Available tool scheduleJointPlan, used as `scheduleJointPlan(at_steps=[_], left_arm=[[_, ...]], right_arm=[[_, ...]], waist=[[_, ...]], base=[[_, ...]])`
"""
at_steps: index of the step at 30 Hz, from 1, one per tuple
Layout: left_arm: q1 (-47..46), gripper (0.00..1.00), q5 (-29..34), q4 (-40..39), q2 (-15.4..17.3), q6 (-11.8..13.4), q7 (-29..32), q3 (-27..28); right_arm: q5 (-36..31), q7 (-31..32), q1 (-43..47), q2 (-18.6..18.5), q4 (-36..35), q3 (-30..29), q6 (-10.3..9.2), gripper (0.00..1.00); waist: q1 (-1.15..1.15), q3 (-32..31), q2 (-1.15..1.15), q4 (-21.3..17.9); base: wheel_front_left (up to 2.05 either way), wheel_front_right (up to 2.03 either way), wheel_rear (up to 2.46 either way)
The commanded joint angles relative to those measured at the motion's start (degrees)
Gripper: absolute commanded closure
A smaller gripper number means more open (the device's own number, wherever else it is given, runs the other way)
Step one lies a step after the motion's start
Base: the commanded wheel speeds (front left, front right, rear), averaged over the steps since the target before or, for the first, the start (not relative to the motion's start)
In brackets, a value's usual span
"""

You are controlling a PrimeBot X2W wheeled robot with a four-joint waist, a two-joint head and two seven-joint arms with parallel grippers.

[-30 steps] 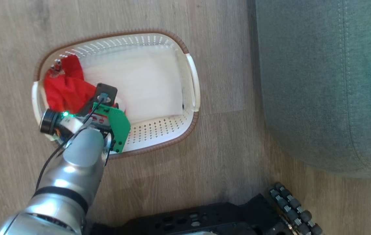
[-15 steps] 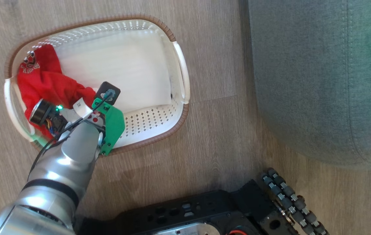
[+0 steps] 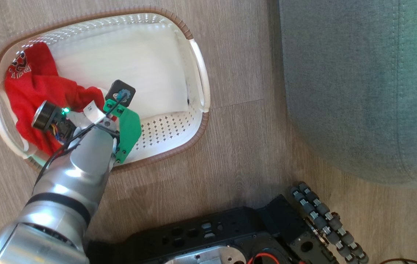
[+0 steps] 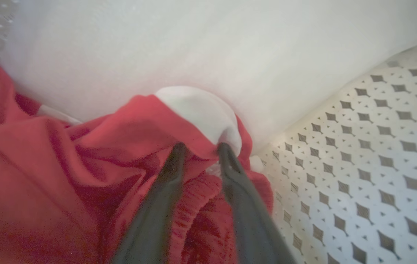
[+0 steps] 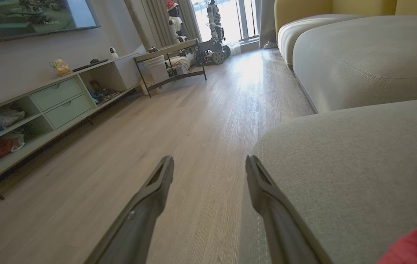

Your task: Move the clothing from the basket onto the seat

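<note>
One basket [image 3: 164, 129], one red heap of clothing [image 4: 47, 165] inside, left pincer [image 4: 201, 147] pinching its fold (right pincer [image 5: 209, 163] spread, empty, beside one seat [image 5: 340, 165]).

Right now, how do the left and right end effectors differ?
Opening: the left end effector is nearly closed; the right end effector stands wide open.
Load: the left pinches a fold of the clothing; the right holds nothing.
Place: the left is inside the basket; the right is in the air beside the seat.
Both have two long dark fingers.
</note>
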Motion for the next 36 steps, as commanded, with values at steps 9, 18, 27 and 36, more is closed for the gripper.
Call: scheduleJointPlan(at_steps=[9,18,27,36], left_arm=[[2.39,1.0,-2.29,-0.32,0.69,1.08,-3.08,1.79],[5.12,1.0,-4.61,-0.29,0.6,1.28,-6.66,2.55],[9.33,1.0,-8.39,-1.42,-0.48,-0.24,-16.19,4.05],[15.95,1.0,-12.67,-2.75,-0.97,-2.9,-24.91,5.71]], right_arm=[[-0.49,-0.36,1.4,-0.65,-1.53,1.1,-0.01,0.0],[-0.8,-0.36,1.46,0.0,-0.71,2.16,-0.01,0.0],[-1.7,-0.36,2.78,0.94,0.98,4.37,-0.01,0.0],[-3.33,-0.36,6.3,2.47,4.37,6.36,-0.01,0.0]], waist=[[0.0,-1.76,0.0,-0.26],[0.0,-6.62,0.0,0.09],[0.0,-16.44,0.0,1.65],[0.0,-28.44,0.0,3.93]], base=[[0.0,0.0,0.0],[0.0,0.0,0.0],[0.0,0.0,0.0],[0.0,0.0,0.0]])
